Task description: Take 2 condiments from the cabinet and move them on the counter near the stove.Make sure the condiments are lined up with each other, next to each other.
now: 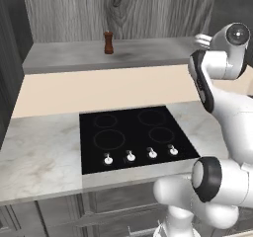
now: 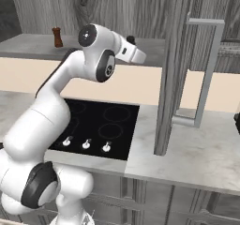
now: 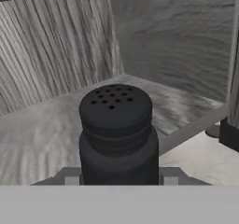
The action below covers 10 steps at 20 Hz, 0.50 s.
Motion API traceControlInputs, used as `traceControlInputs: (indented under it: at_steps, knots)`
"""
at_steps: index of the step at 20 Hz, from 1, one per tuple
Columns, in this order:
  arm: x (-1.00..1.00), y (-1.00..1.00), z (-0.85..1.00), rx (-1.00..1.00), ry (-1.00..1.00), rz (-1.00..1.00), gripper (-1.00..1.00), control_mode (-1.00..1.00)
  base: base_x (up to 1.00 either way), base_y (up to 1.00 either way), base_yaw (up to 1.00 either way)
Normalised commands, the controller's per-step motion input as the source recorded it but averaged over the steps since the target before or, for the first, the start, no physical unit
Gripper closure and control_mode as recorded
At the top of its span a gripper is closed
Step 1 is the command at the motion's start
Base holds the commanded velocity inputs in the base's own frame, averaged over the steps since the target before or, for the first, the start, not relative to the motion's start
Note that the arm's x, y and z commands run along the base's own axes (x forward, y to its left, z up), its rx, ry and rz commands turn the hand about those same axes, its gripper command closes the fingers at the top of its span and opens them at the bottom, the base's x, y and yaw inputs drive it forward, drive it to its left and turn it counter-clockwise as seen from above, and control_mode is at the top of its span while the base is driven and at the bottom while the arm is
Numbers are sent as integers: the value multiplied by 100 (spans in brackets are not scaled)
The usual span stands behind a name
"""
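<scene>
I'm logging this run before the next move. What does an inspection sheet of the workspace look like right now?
Surface: pale marbled counter around the stove, nothing on it near the stove.
Job's things: brown pepper mill upright on the cabinet shelf; black shaker upright on the same shelf, right in front of the hand camera.
Clutter: a black object on the counter at the far right, beyond the open cabinet door.
Gripper: gripper reaching into the cabinet; the fingers sit at either side of the black shaker's base, but whether they are pressing on it cannot be told.
Cables: nothing seen.
Surroundings: open cabinet door with a long handle, beige backsplash, drawers below the counter.
</scene>
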Motion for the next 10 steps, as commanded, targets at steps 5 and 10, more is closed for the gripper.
traceControlInputs:
  at_steps: [5, 10]
  knots:
    - [-64, 26, 0, 0, 7, 14, 100, -100, 0, 0, 0]
    - [-51, 14, -1, -1, 4, 12, 100, -100, 0, 0, 0]
